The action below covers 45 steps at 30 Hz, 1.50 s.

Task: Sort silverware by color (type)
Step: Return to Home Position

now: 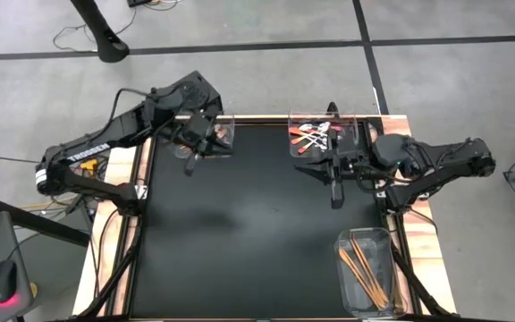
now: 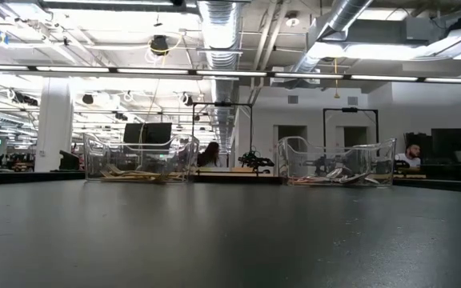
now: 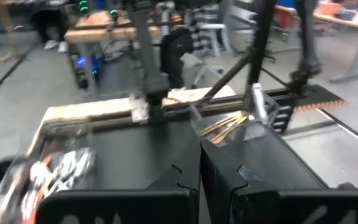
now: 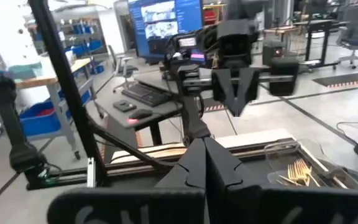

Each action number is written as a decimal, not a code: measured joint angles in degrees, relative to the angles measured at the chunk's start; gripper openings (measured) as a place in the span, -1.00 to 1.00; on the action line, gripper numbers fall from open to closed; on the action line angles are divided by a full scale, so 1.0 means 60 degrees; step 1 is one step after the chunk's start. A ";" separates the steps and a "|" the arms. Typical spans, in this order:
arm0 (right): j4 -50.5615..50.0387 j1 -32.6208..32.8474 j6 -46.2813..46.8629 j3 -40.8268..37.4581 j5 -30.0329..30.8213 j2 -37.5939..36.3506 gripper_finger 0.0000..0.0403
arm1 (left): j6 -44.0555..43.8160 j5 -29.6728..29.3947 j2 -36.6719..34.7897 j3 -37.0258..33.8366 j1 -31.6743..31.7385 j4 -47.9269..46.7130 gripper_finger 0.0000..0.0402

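Left pincer (image 1: 189, 166) and right pincer (image 1: 333, 195) hovering over tabletop (image 1: 240, 241) upper half, both pinched closed, gripping nothing. Forks (image 1: 224, 134) lying in top-left clear bin (image 1: 232, 150), spoons (image 1: 311, 136) in top-right bin (image 1: 351, 121), gold sticks (image 1: 365, 266) in bottom-right bin (image 1: 342, 295).

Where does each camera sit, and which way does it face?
High: above table, straight down; left arm, right arm show.
Low: table height, level across toward fork bin, spoon bin; no arm.
Left wrist: past shut left gripper toward stick bin.
Right wrist: past shut right gripper toward fork bin.
Shared: low and right wrist show fork bin.
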 joint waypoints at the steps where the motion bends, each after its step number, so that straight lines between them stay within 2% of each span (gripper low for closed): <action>1: 0.0344 0.0010 0.0073 -0.0421 0.0000 -0.0187 -0.95 | -0.0217 -0.0224 -0.0306 -0.0492 0.0001 0.0291 -1.00; 4: 0.1577 -0.0005 0.0315 -0.1565 -0.0354 -0.0685 -0.95 | -0.1207 -0.0847 -0.1310 -0.2122 0.0003 0.1950 -1.00; 8: 0.1950 -0.0029 0.0176 -0.2752 -0.0596 -0.1103 -0.95 | -0.2314 -0.0895 -0.2531 -0.4422 0.0002 0.4933 -1.00; 11: 0.2300 -0.0047 -0.0227 -0.3443 -0.0687 -0.1378 -0.95 | -0.2508 -0.1087 -0.3142 -0.5960 0.0001 0.6073 -1.00; 14: 0.2313 -0.0170 -0.0238 -0.3796 -0.0520 -0.1717 -0.95 | -0.2101 -0.1433 -0.3736 -0.7103 0.0012 0.6126 -1.00; 17: 0.1122 -0.0305 0.0561 -0.3929 -0.0393 -0.2050 -0.95 | -0.2743 -0.1755 -0.4216 -0.7568 -0.0188 0.6335 -1.00; 20: 0.0409 -0.0203 0.0433 -0.4165 -0.0521 -0.2359 -0.95 | -0.2325 -0.2117 -0.4729 -0.7710 -0.0397 0.6274 -1.00; 23: 0.1172 0.0046 -0.0490 -0.4723 -0.0901 -0.3058 -0.95 | -0.1630 -0.2515 -0.5363 -0.7831 -0.0520 0.6173 -1.00; 26: 0.2028 0.0166 -0.0828 -0.5497 -0.0894 -0.4094 -0.95 | -0.1562 -0.3006 -0.6048 -0.8210 -0.0524 0.6123 -1.00; 32: 0.1805 0.0175 -0.0843 -0.7064 -0.0892 -0.6216 -0.95 | -0.1879 -0.3181 -0.7104 -0.9187 -0.0524 0.6295 -1.00; 38: 0.1960 0.0022 -0.1247 -0.8331 -0.0867 -0.7575 -0.95 | -0.1961 -0.3521 -0.7198 -0.9858 -0.0524 0.6497 -1.00; 40: 0.2128 -0.0185 -0.1010 -0.8809 -0.0760 -0.7850 -0.95 | -0.1729 -0.3980 -0.7168 -1.0058 -0.0527 0.6694 -1.00; 43: 0.2958 -0.0602 -0.0509 -0.9637 -0.0674 -0.8013 -0.95 | -0.1717 -0.5172 -0.7046 -1.0609 -0.0524 0.7715 -1.00; 45: 0.3916 -0.0868 -0.0355 -1.0236 -0.0825 -0.7992 -0.95 | -0.2004 -0.5394 -0.6921 -1.0982 -0.0513 0.8660 -1.00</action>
